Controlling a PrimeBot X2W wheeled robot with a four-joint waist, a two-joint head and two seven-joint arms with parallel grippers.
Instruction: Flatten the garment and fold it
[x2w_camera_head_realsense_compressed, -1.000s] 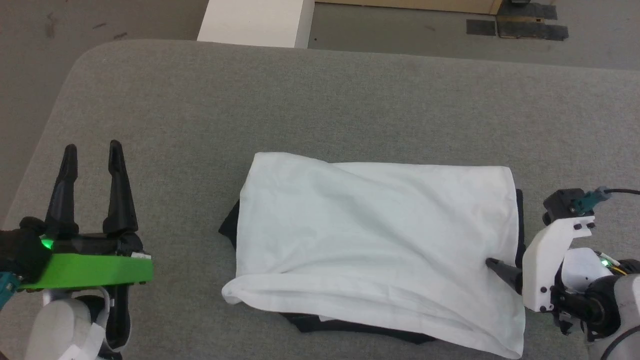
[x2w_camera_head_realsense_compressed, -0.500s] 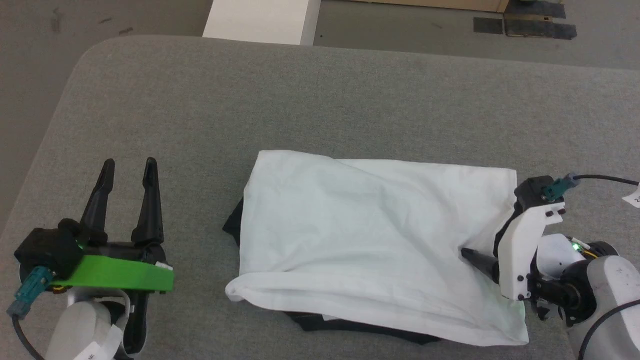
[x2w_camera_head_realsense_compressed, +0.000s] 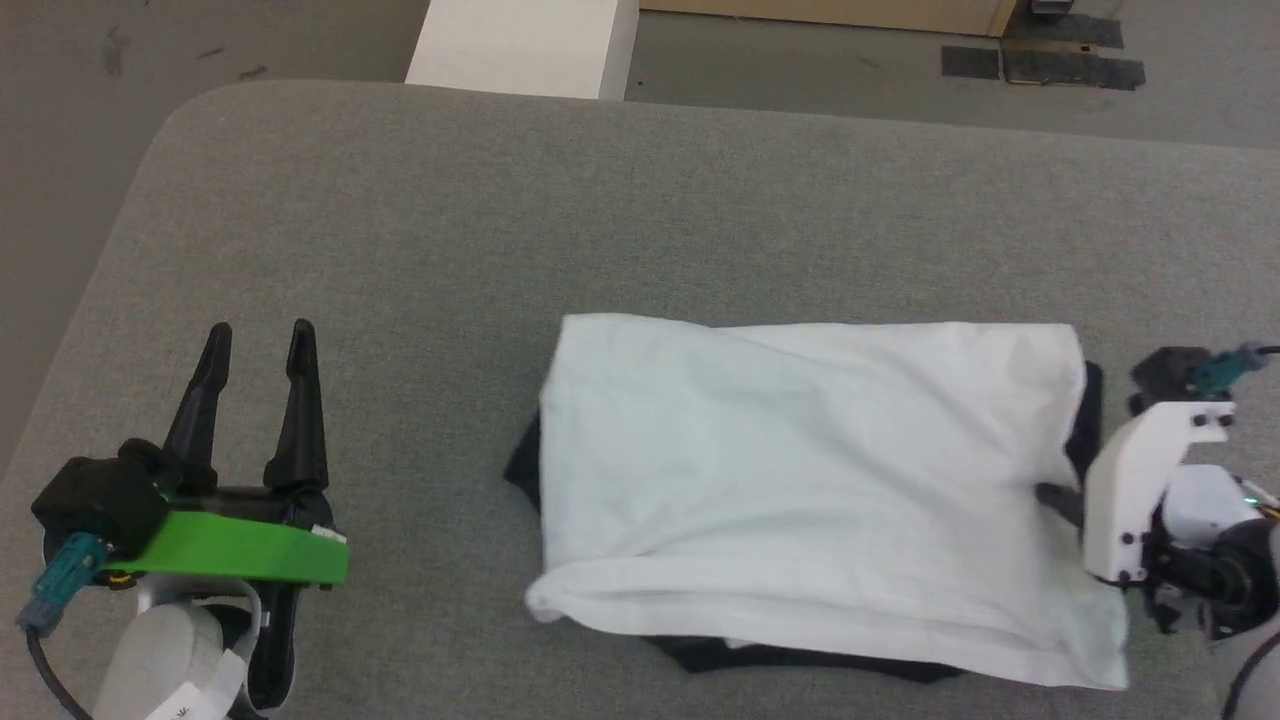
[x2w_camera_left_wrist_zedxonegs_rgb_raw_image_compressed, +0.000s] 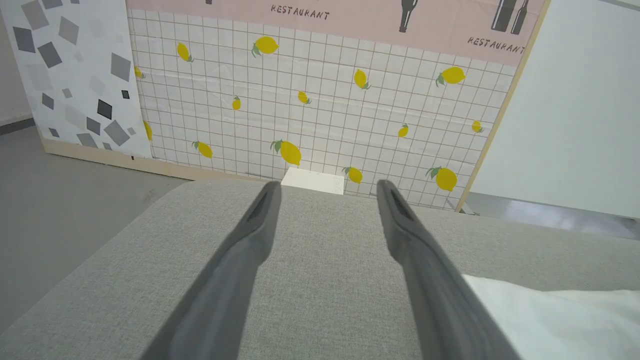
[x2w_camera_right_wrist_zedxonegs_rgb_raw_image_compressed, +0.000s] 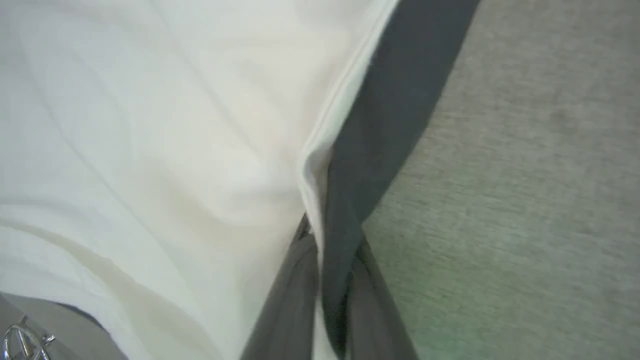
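Observation:
The garment (x2w_camera_head_realsense_compressed: 810, 480) lies folded on the grey table, a wide white panel with black cloth showing at its left, right and near edges. My right gripper (x2w_camera_head_realsense_compressed: 1050, 495) reaches in from the right and is shut on the garment's right edge. The right wrist view shows the white and black layers (x2w_camera_right_wrist_zedxonegs_rgb_raw_image_compressed: 340, 165) pinched between the two fingers (x2w_camera_right_wrist_zedxonegs_rgb_raw_image_compressed: 295, 295). My left gripper (x2w_camera_head_realsense_compressed: 258, 335) stands open over bare table, well to the left of the garment, with nothing between its fingers (x2w_camera_left_wrist_zedxonegs_rgb_raw_image_compressed: 250, 240). A white corner of the garment (x2w_camera_left_wrist_zedxonegs_rgb_raw_image_compressed: 550, 320) sits at the lower right of the left wrist view.
The grey padded table (x2w_camera_head_realsense_compressed: 640, 220) has a rounded far-left corner and bare room behind and left of the garment. A white block (x2w_camera_head_realsense_compressed: 520, 45) stands beyond the far edge. A lemon-patterned wall panel (x2w_camera_left_wrist_zedxonegs_rgb_raw_image_compressed: 320, 100) rises behind the table.
My right gripper has shut on the garment's right edge and drawn it to the right; the whole garment has shifted right and lies flatter. The left gripper stays open, roughly in place.

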